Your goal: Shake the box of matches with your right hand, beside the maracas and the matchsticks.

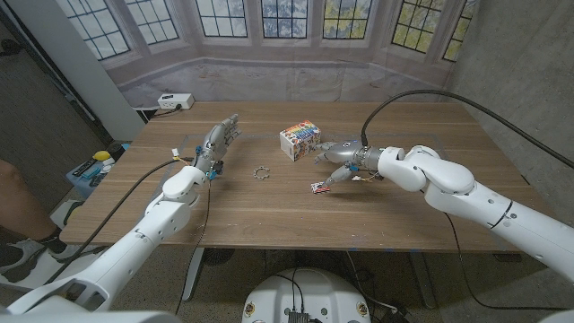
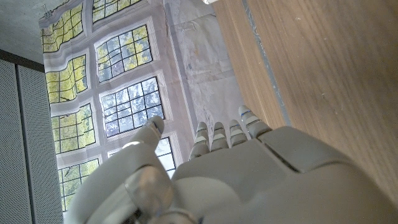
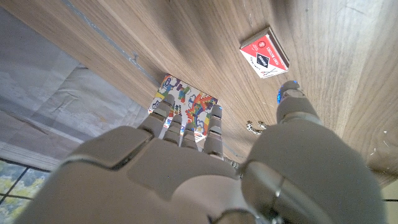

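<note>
My right hand (image 1: 339, 160) hovering over table (image 1: 269, 215), fingers spread, holding nothing. Thumb (image 3: 292, 99) reaching toward matchbox (image 3: 264, 52); other fingers (image 3: 186, 124) pointing at colourful box (image 3: 186, 102). Matchbox (image 1: 318, 187) lies flat on wood just below hand, red-and-white face up. To do it well: drop lower, turn thumb and fingers onto its long edges, pinch firmly so it won't slip during shake. Keep clear of colourful box and small metal ring (image 1: 261, 172). Left hand (image 1: 218, 142) idle, fingers straight, nothing held.
</note>
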